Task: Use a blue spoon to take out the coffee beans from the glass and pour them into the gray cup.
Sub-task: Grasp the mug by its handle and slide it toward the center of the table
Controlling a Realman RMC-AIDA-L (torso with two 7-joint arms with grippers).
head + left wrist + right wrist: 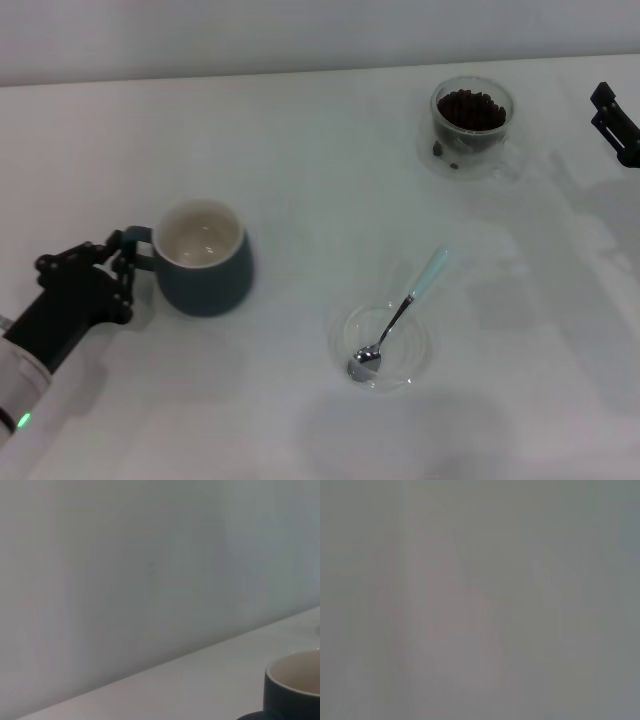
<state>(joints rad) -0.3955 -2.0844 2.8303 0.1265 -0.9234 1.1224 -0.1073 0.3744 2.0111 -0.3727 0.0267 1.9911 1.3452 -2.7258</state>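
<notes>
The gray cup [205,260] stands at the left of the table, its cream inside bare; its rim also shows in the left wrist view [295,680]. My left gripper [125,268] is at the cup's loop handle, fingers closed around it. The blue spoon [405,305] lies with its metal bowl in a flat clear dish [420,350] and its pale handle resting on the rim, pointing toward the back right. The glass [472,125] stands at the back right, holding coffee beans [470,108]. My right gripper [615,122] is at the right edge, just right of the glass, only partly in view.
The table is white, with a pale wall behind it. The flat clear dish sits in the front middle, between the cup and the glass. The right wrist view shows only a blank pale surface.
</notes>
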